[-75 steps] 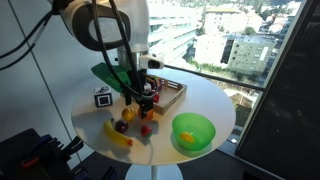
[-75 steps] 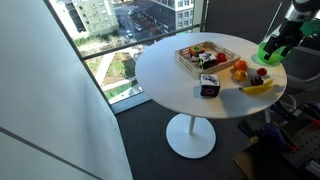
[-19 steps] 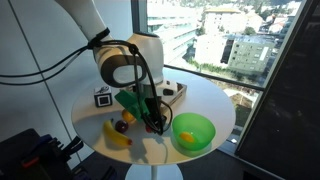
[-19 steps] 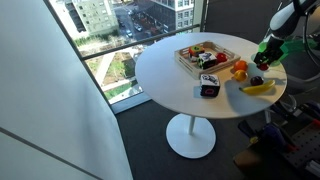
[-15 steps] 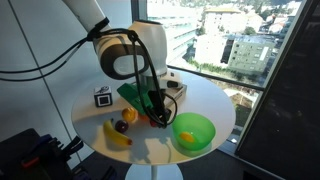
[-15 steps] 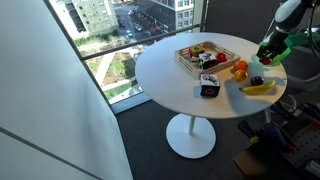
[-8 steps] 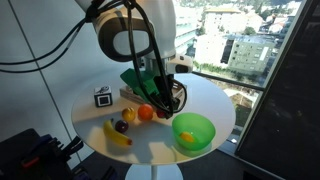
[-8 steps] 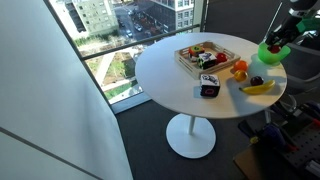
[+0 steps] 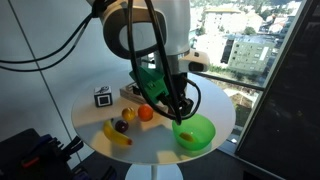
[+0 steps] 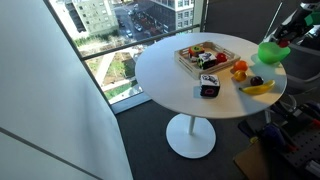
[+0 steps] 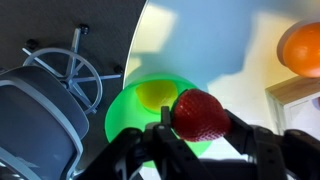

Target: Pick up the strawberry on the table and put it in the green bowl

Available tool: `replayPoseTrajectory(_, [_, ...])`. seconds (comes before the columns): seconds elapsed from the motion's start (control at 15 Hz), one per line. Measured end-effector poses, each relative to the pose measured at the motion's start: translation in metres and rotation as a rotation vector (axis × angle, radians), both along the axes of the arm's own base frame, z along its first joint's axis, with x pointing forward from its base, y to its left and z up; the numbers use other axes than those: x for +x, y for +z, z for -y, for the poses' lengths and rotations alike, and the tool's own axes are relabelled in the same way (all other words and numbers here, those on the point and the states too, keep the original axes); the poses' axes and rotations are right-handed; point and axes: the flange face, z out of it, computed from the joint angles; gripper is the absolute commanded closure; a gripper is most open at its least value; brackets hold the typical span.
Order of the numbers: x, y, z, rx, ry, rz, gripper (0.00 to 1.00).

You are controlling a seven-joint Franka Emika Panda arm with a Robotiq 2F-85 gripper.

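The red strawberry point(image 11: 200, 114) is clamped between my gripper's point(image 11: 203, 128) black fingers point(image 11: 243, 134) in the wrist view. Below it lies the green bowl point(image 11: 128, 110), with a yellow piece point(image 11: 153, 95) inside. In an exterior view my gripper point(image 9: 184, 112) hangs just above the green bowl point(image 9: 196, 135) at the near right of the white table point(image 9: 155, 145); the strawberry itself is too small to make out there. The other exterior view shows the bowl point(image 10: 269, 52) at the table's point(image 10: 180, 85) far edge, the strawberry and the arm above it.
On the table lie a banana point(image 9: 117, 135), a dark plum point(image 9: 122, 127), a yellow-orange fruit point(image 9: 128, 116) and an orange point(image 9: 146, 113). A wooden tray point(image 10: 207, 54) with food and a small black-and-white cube point(image 10: 208, 88) also stand there. An office chair base point(image 11: 80, 80) sits below.
My gripper has lifted from the fruit cluster and swung over the green bowl, carrying the strawberry with it.
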Motion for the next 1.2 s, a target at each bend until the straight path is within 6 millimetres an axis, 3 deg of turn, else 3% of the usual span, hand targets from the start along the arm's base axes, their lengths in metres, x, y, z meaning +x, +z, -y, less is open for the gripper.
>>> replayPoseTrajectory(0.87, [0.02,-0.034,0.028,-0.06,-0.12,0.027,0.73])
replayPoseTrajectory(0.93, [0.021,-0.037,0.029,-0.063,-0.122,0.026,0.41])
replayPoseTrajectory(1.0, [0.022,-0.041,0.029,-0.064,-0.125,0.022,0.22])
replayPoseTrajectory(1.2, [0.024,-0.049,0.026,-0.066,-0.126,0.007,0.01])
